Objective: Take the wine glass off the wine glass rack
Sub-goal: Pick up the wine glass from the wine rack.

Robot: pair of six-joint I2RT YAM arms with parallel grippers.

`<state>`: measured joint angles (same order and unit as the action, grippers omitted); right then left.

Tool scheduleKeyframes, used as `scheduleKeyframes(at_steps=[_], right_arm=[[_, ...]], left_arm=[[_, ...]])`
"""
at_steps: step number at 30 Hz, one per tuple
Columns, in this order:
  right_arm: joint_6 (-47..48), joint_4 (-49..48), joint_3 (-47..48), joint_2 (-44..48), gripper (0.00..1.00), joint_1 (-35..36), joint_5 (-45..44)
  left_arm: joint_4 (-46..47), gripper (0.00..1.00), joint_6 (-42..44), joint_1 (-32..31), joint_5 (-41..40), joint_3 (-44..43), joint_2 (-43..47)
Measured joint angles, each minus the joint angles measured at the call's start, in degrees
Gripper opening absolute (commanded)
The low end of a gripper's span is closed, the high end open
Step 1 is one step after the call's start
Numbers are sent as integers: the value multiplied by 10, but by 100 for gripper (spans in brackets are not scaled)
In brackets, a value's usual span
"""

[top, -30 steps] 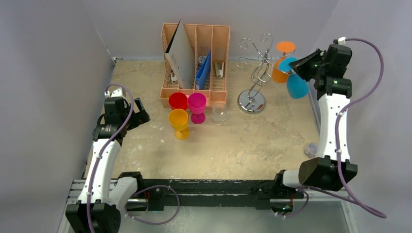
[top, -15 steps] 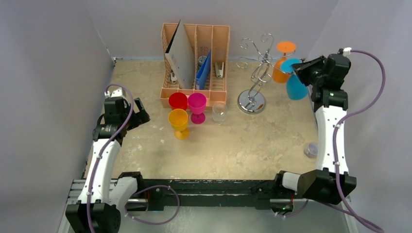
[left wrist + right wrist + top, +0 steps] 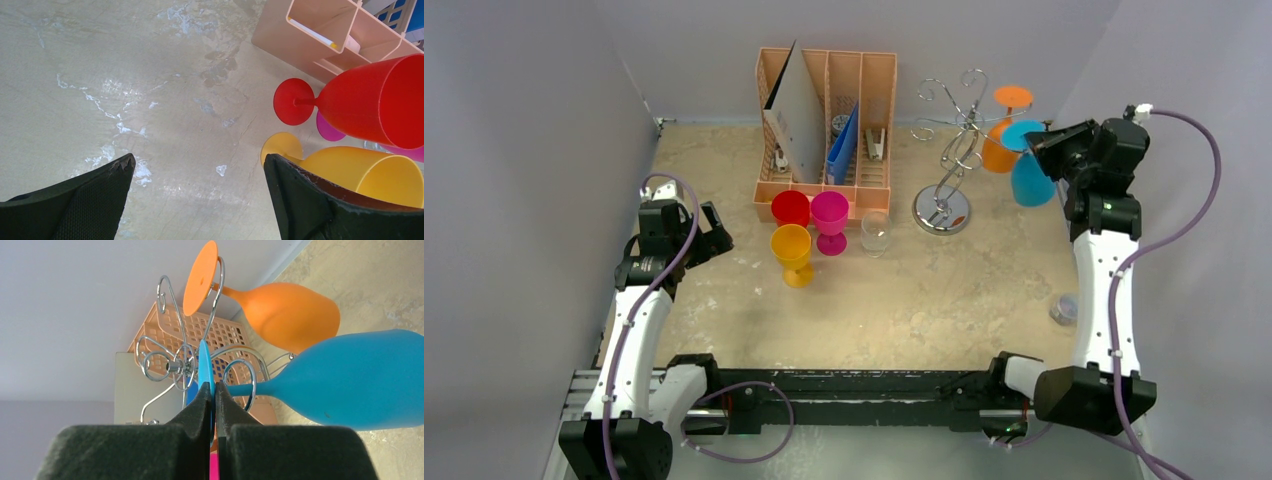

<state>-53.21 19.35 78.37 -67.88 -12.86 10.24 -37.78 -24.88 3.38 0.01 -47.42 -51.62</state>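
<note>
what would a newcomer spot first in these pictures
The right pincer, at the far right, is shut on the flat foot of a blue plastic wine glass hanging from the silver wire wine glass rack, with an orange plastic wine glass hung beside it. Near the middle, a red plastic goblet, a magenta goblet and a yellow goblet stand clustered before a peach slotted desk organiser.

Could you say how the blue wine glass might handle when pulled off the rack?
The blue plastic-looking wine glass seems light. Pinched by its foot in the right gripper, its bowl may swing. Its stem sits in a loop of the silver wire rack, so it could snag.
</note>
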Motion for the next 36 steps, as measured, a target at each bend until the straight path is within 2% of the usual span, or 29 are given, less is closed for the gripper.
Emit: scheduleKeyframes(at_steps=[7, 15, 23, 36], right_arm=[[-19, 0, -22, 13, 0, 0, 26], [-33, -21, -24, -16, 0, 0, 58], [-47, -40, 1, -60, 0, 0, 72], [-75, -59, 1, -64, 0, 0, 70]], left_arm=[[0, 100, 0, 0, 5, 0, 0], [0, 100, 3, 0, 11, 0, -2], [0, 100, 4, 0, 11, 0, -2], [0, 100, 4, 0, 11, 0, -4]])
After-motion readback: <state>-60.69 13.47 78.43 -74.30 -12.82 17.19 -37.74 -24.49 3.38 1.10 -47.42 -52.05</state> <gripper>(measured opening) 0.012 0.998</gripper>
